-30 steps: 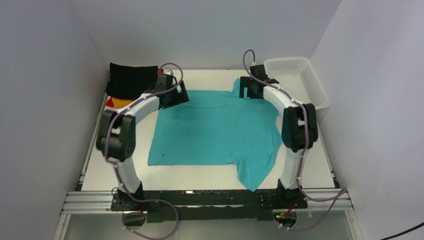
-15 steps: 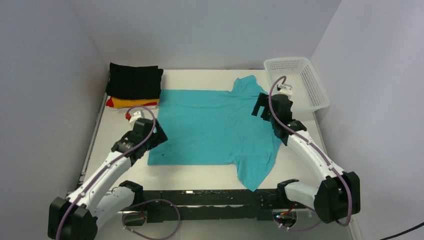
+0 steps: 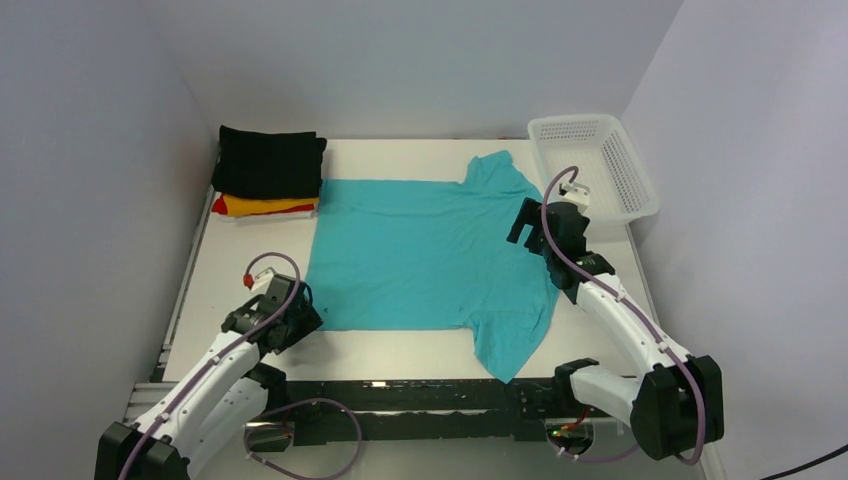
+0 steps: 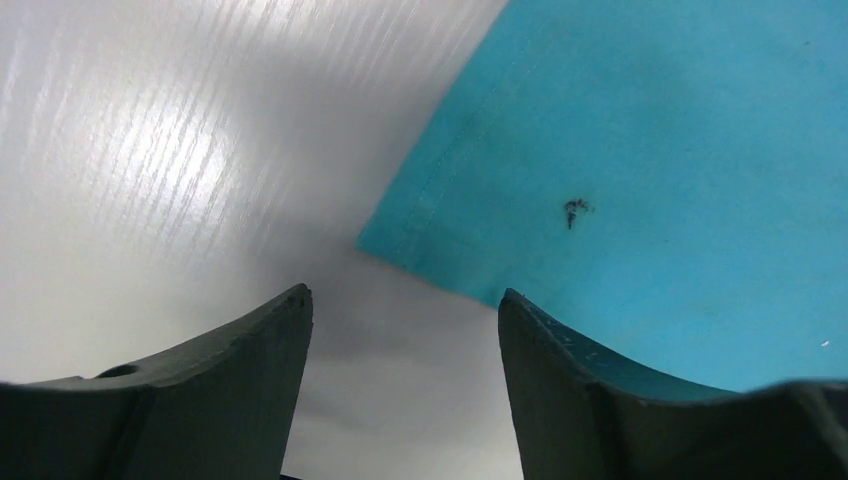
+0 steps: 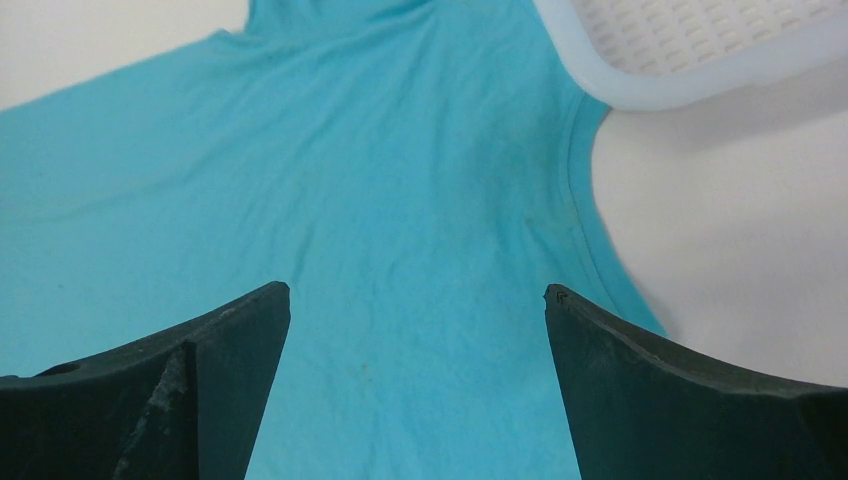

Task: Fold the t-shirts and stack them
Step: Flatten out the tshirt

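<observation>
A teal t-shirt [image 3: 430,255] lies spread flat on the white table [image 3: 240,260], one sleeve at the far side and one hanging toward the near edge. A folded black shirt [image 3: 270,160] sits on folded yellow-orange [image 3: 265,206] and red shirts at the far left. My left gripper [image 3: 300,310] is open and empty over the shirt's near left corner [image 4: 400,240]. My right gripper [image 3: 530,225] is open and empty over the shirt's right side [image 5: 400,230], near the neck edge.
A white mesh basket [image 3: 595,165] stands at the far right corner; its rim shows in the right wrist view [image 5: 680,80]. Grey walls close in both sides. A metal rail [image 3: 400,400] runs along the near edge.
Both arms have pulled back from the shirt's far edge. The left gripper has come down to the near left corner. The right gripper has come back to the shirt's right side. The shirt still lies flat.
</observation>
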Robot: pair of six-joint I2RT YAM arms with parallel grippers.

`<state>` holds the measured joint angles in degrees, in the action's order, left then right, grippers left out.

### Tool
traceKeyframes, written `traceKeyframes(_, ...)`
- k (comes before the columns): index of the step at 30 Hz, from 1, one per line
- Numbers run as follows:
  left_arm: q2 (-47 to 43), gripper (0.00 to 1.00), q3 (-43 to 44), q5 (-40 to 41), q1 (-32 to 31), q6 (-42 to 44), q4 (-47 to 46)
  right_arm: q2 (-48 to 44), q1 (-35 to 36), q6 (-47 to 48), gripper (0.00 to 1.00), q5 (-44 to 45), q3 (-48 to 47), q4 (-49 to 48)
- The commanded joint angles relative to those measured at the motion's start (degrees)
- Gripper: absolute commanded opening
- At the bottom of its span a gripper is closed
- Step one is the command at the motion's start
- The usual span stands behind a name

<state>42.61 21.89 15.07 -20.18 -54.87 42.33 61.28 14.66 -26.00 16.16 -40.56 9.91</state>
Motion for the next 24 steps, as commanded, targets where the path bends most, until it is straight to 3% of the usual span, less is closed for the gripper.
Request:
traceKeyframes(1, 1.44, 0.68, -0.83, -1.97, -0.03, -2.16, -2.28, 1.84, -0.08, 0.25, 1.0, -0.12, -2.51, 0.98)
traceKeyframes(6, 6.47, 0.63, -1.02, -1.56, -0.1, -3.02, -5.81, 2.02, -0.09, 0.34, 1.0, 0.74, -2.07, 1.19)
traceKeyframes(10, 8.44, 0.53, -1.46, -1.89, -0.05, -2.62, -9.28, 1.83, -0.06, 0.33, 1.0, 1.27, -1.93, 2.01)
traceKeyframes(13, 9.67, 0.32, -1.38, -1.99, -0.09, -2.8, -9.93, 1.91, -0.04, 0.27, 1.0, 2.07, -2.53, 4.15)
traceKeyframes(16, 9.84, 0.0, -0.94, -0.81, -0.04, -3.27, -9.23, 1.63, -0.07, -0.49, 1.0, 2.19, -2.69, 7.44)
traceKeyframes(18, 9.21, 0.0, -0.95, -0.21, -0.03, -2.79, -9.56, 1.1, -0.1, -0.92, 1.0, 0.0, -2.88, 10.06)
traceKeyframes(21, 8.28, 0.0, -1.06, 0.65, -0.04, -2.25, -9.9, 0.94, 0.93, 1.76, 0.98, -10.1, -3.14, 14.75)
traceKeyframes(24, 7.63, 0.0, -0.85, 1.0, -0.05, -1.85, -9.6, 0.98, 6.15, 0.44, 0.98, -11.48, -2.71, 20.67)
